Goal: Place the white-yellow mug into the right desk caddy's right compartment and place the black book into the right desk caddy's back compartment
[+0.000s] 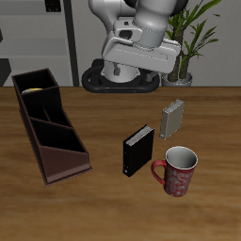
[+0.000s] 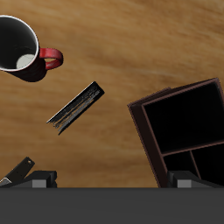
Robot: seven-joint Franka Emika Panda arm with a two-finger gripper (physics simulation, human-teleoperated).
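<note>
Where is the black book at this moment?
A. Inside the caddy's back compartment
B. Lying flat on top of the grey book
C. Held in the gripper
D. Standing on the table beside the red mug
D. The black book stands upright on the table next to the red mug, apart from the caddy and from the grey book farther back.

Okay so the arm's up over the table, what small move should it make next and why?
Probably lower toward the black book and close on it. Something yellow already shows in the right desk caddy, apparently the mug. The book stands on the table, outside the caddy, and the gripper's fingers hold nothing visible.
</note>
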